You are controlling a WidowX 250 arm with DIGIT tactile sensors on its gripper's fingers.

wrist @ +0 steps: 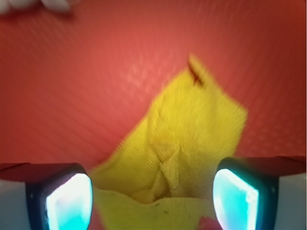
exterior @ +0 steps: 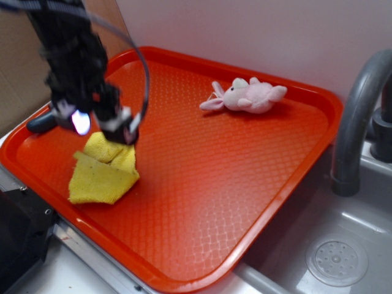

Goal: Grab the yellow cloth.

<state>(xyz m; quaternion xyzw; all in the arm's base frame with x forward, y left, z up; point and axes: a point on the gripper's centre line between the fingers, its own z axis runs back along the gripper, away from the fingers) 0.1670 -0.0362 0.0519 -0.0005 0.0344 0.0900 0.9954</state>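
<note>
The gripper (exterior: 104, 125) is hanging over the yellow cloth (exterior: 104, 174) at the red tray's (exterior: 245, 184) near-left corner, fingers (wrist: 69, 201) standing apart, straddling a raised fold (pink plush toy (exterior: 245, 96) lying well clear). Grasping step: next they're needing to close.

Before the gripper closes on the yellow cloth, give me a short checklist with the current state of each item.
1. Cloth between the fingers: ok. In the wrist view the yellow cloth bunches up between the two fingers.
2. Jaws apart: ok. They stand wide, one on each side of the fold.
3. Gripper low enough: cannot tell. It sits right at the cloth's upper edge, but contact is not clear.
4. Nothing else in the grasp: ok. The pink toy lies far off near the tray's back edge.
5. Cloth lies on the red tray: ok.
6. Cloth snagged or caught: cannot tell.
</note>
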